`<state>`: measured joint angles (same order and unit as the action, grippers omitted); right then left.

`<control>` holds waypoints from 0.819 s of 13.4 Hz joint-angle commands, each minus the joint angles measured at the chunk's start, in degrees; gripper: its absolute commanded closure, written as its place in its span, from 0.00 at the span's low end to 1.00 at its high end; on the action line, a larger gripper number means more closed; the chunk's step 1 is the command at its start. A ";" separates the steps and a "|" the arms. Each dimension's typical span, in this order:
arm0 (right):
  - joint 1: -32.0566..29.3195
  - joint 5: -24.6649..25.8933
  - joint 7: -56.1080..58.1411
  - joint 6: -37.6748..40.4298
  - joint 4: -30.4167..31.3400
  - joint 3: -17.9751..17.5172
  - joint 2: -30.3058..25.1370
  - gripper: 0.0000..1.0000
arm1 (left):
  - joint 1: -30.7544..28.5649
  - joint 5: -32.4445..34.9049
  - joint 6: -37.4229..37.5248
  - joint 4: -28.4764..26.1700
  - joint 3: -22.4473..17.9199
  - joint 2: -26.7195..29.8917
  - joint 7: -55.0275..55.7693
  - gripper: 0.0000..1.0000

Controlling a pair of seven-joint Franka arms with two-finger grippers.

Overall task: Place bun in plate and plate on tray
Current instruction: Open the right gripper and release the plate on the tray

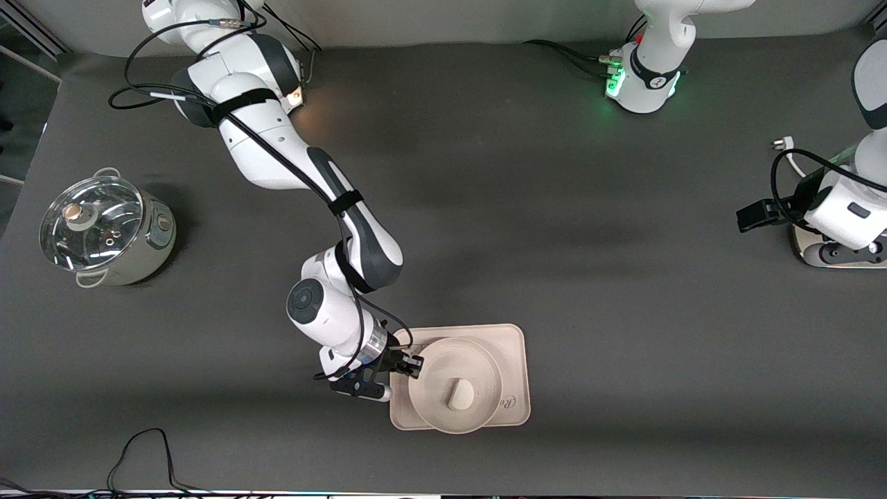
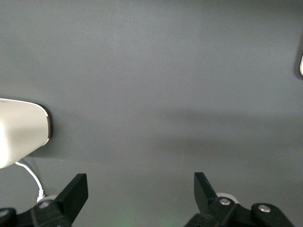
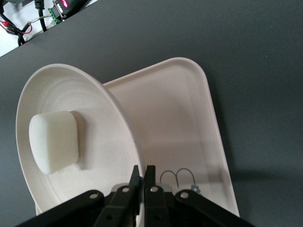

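The white bun [image 1: 460, 395] lies in the round cream plate [image 1: 485, 360]. The plate is over the rectangular tray [image 1: 514, 346], covering most of it. My right gripper [image 1: 416, 362] is shut on the plate's rim at the side toward the right arm's end of the table. In the right wrist view the thin fingers of the right gripper [image 3: 143, 172] pinch the rim of the plate [image 3: 109, 142], which looks tilted above the tray [image 3: 180, 123], with the bun [image 3: 53, 141] in it. My left gripper [image 2: 140, 182] is open and empty over bare table; the left arm [image 1: 842, 208] waits.
A cream pot with a glass lid [image 1: 104, 232] stands toward the right arm's end of the table. A cable [image 1: 138, 450] loops at the table edge nearest the front camera. A white plug [image 1: 782, 144] lies by the left arm.
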<state>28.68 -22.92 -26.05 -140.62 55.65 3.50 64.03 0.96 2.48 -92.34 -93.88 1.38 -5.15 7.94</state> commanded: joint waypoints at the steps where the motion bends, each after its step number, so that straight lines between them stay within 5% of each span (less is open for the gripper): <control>1: -0.12 -0.81 1.96 -0.44 -3.00 -0.24 1.89 0.73 | 1.15 0.33 1.81 0.54 -0.94 -0.12 -1.17 0.00; 3: -0.03 -0.90 1.79 -0.36 -2.74 -0.24 1.98 0.67 | 0.97 0.33 2.68 0.45 -1.03 -0.12 -1.09 0.00; 4: -0.03 -0.90 1.79 -0.27 -2.65 -0.33 1.89 0.53 | 0.27 0.33 2.43 0.45 -1.12 -0.29 -1.26 0.00; 6: 0.14 -0.72 1.70 0.25 -2.65 0.02 1.10 0.01 | -1.04 0.33 2.95 0.45 -1.12 -0.47 -3.98 0.00; 11: -3.96 0.33 2.05 23.16 -2.47 2.83 -8.02 0.00 | -0.70 0.33 3.13 0.27 -0.77 -0.21 -3.46 0.00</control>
<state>27.91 -22.76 -25.40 -125.30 51.91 6.18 61.38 -0.02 2.60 -90.37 -93.97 0.52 -5.71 5.37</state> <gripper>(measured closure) 0.057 0.000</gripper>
